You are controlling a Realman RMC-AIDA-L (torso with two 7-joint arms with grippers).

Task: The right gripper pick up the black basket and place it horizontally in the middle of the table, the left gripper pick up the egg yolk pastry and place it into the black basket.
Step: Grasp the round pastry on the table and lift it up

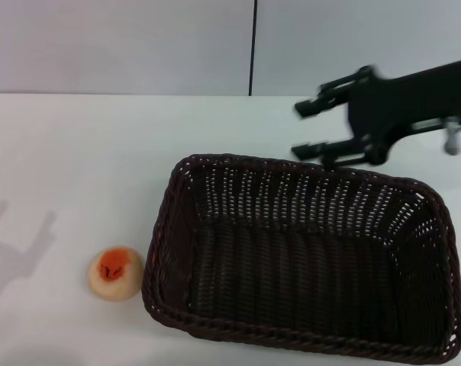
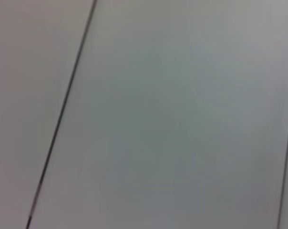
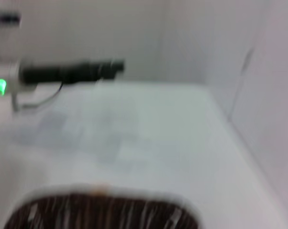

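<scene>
Nearest to us, toward the bench's point(image 1: 62, 152) near edge, we note the egg yolk pastry point(image 1: 115, 273) sitting on the white surface, orange-red patch facing up, left of centre. It lies just beside the black basket's point(image 1: 307, 263) left short wall, apart from it by a thin strip of bench.

The basket lies flat and lengthwise along the near edge, filling the centre and right of the bench, mouth up, nothing inside. In the right wrist view we see a blurred piece of its rim point(image 3: 101, 210).

Farther back, toward the far right corner, the right gripper point(image 1: 311, 128) hangs above the bench just behind the basket's far rim. Its two fingers point(image 1: 322, 149) point left, spread apart, holding nothing and clear of the wicker.

We see the left gripper, blurred, in the right wrist view; the left wrist view shows only a pale wall point(image 2: 182, 119).
</scene>
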